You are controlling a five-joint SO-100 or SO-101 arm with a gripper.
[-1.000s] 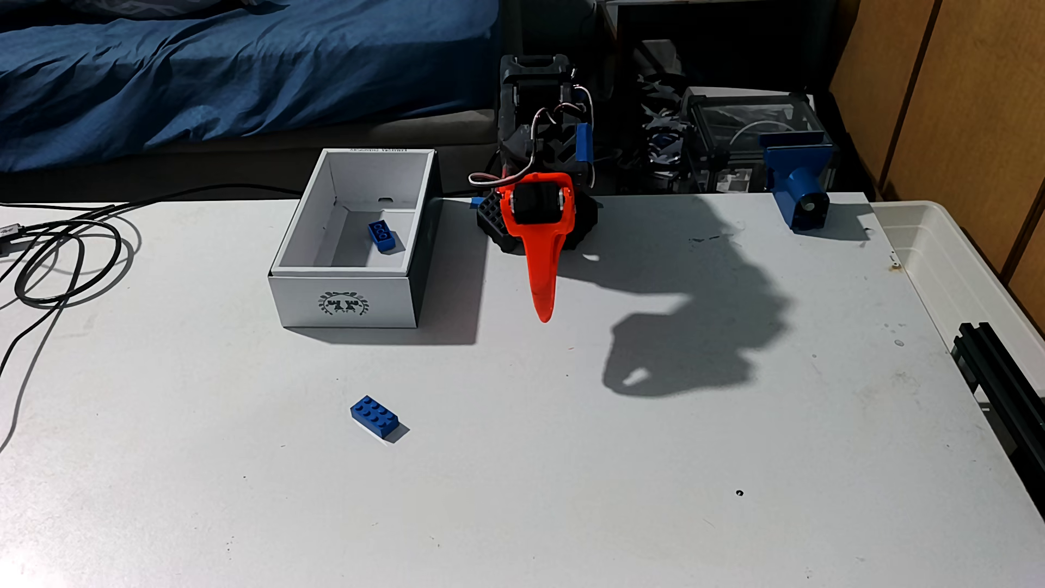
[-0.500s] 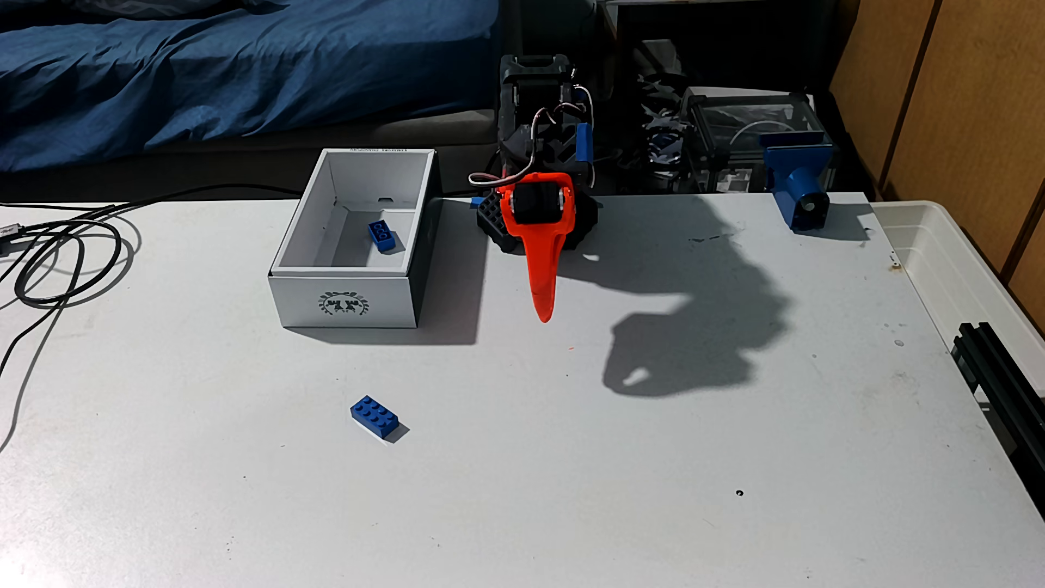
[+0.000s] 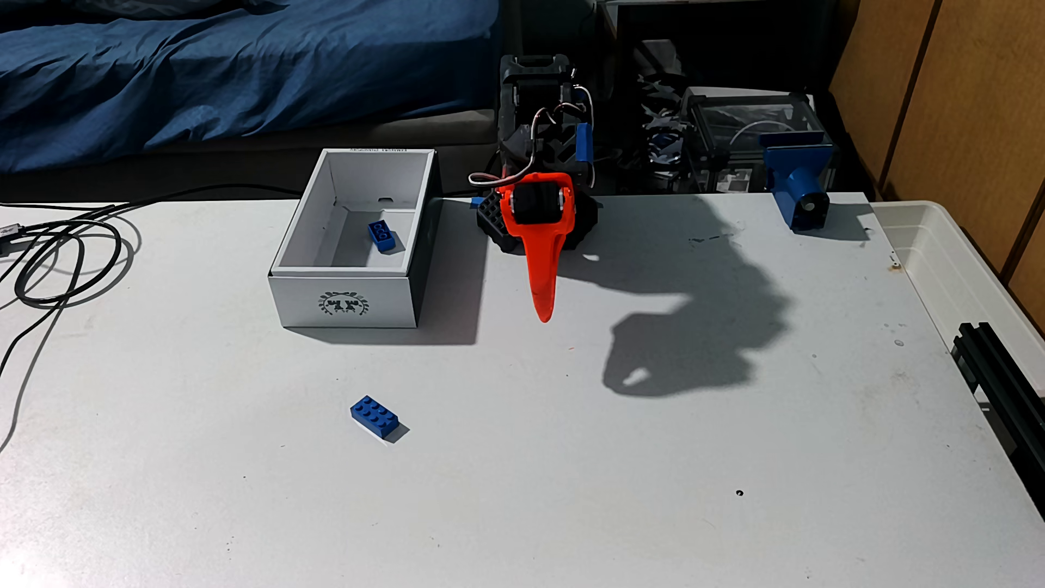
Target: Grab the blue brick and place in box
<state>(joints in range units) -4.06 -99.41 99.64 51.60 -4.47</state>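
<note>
Worktop (image 3: pixel 622 480), pale grey and lightly scuffed, is carrying everything shown in the fixed view. Near its far edge the arm is folding over its black base, and its orange gripper (image 3: pixel 544 316) is pointing down and toward the camera, its tip hanging above bare surface; the fingers are appearing as one closed orange wedge with no gap between them and nothing clamped. To the left of the arm, the box (image 3: pixel 345 302) is sitting with its top open, its wreath emblem facing near and its dark side facing right. Inside it, toward the far right corner of the floor, a second blue brick (image 3: pixel 382 234) showing round rings is lying. The blue brick (image 3: pixel 374 416) with two rows of four studs is resting on the worktop, studs up, turned slightly askew, well apart from the box on its near side and to the near left of the gripper. Black cables (image 3: pixel 62 266) are looping at the left edge. A blue printed block (image 3: pixel 800 186) is standing at the far right, just beside a translucent tub (image 3: pixel 955 266).
</note>
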